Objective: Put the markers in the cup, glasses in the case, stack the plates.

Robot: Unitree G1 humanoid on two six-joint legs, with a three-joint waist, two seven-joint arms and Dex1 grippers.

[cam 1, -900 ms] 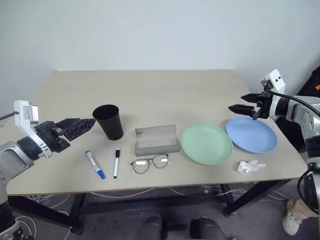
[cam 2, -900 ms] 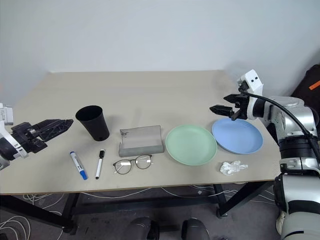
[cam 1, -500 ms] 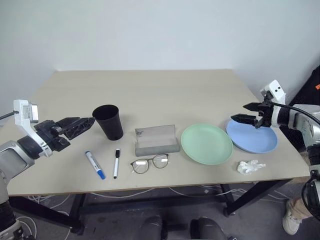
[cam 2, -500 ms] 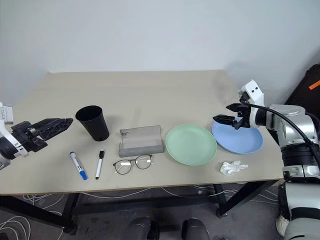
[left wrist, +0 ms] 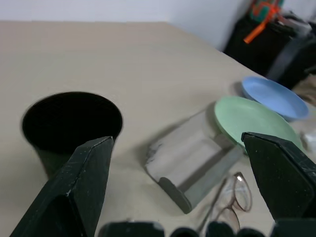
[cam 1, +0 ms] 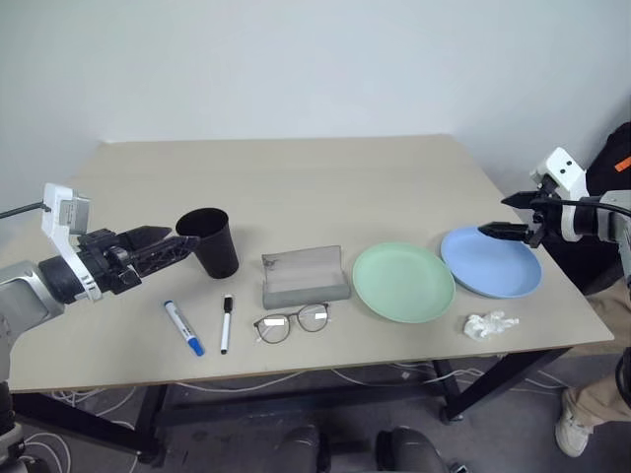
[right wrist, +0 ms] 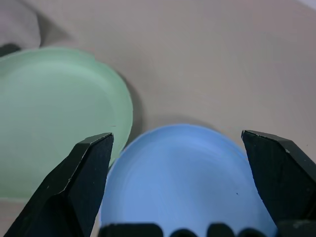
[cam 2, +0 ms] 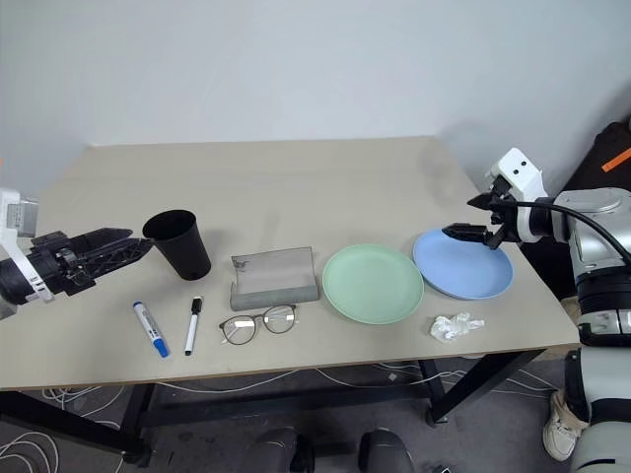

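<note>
Broadly, the tabletop [cam 1: 296, 172] carries everything in one row along its near half, and nothing has yet been put away. Largest are the two plates, side by side at the right and not stacked: the green plate [cam 1: 403, 282] nearer the middle, the blue plate [cam 1: 490, 261] just right of it, their rims close or barely overlapping. The right gripper [cam 1: 501, 230] hangs just over the blue plate's far right rim, pointing left across it, fingers spread wide and empty — so that plate lies directly below and ahead of it, and the right arm is plainly the nearer one for stacking.

Next in size, the case [cam 1: 305, 277] sits open in the middle, its long axis running left-right. Left of it stands the cup [cam 1: 209, 241], upright, mouth up. The left gripper [cam 1: 177, 246] points right at the cup, its tips just beside the cup's left wall, fingers wide apart and holding nothing.

Nearer than the case lie the glasses [cam 1: 294, 322], lenses flat on the tabletop, long axis parallel to the case. The markers lie near the cup — the blue-capped marker [cam 1: 184, 326] slanting, the black-capped marker [cam 1: 226, 322] almost pointing near-to-far — both well within the left arm's side. A crumpled tissue [cam 1: 489, 324] lies near the blue plate's near edge.
</note>
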